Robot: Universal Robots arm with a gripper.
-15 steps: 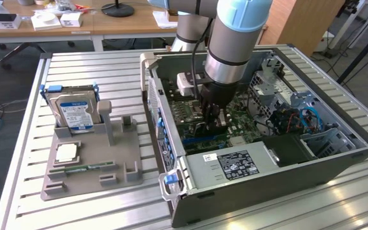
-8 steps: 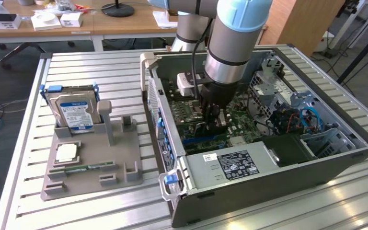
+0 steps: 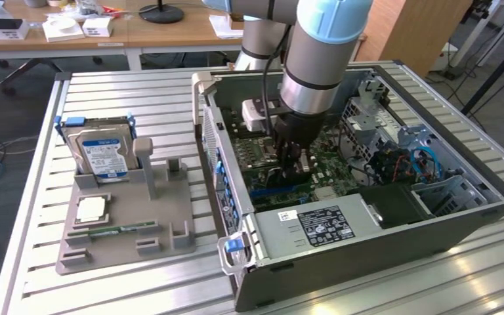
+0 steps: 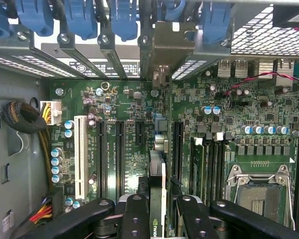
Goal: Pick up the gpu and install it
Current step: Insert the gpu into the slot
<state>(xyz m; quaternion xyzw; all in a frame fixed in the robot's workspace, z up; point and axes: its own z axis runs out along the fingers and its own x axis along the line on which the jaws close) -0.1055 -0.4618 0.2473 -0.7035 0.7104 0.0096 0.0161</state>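
Gripping the gpu [image 4: 157, 196] edge-on between black fingers [image 4: 134, 219], jaws half-closed on the thin card, gripper [image 4: 158, 224] low over the motherboard [image 4: 129, 99]. Seen in the wrist view with the card's metal end bracket [image 4: 164, 47] up against the rear slot row, among blue retainer clips [image 4: 79, 17]. Flanked by black expansion slots [image 4: 118, 154] and a white slot [image 4: 80, 154] on one side, RAM slots [image 4: 209, 169] and the bare CPU socket [image 4: 256, 191] on the other.

Reaching down, in the exterior view, into the open case [image 3: 462, 223] from 12 o'clock, arm [image 3: 317, 59] steep, gripper [image 3: 291, 167] deep inside with the gpu [image 3: 278, 176] barely visible below it. Placed just at 12 o'clock of the labelled power supply [image 3: 322, 226].

Lying at 9 o'clock of the case, on the slatted table [image 3: 129, 92]: a grey fixture tray [image 3: 129, 210] carrying a hard drive [image 3: 103, 154] upright at its far end, a CPU [image 3: 90, 209] flat, and a RAM stick [image 3: 112, 230] near the front. Standing at 12 o'clock beyond, a wooden desk [image 3: 173, 33] with small boxes.
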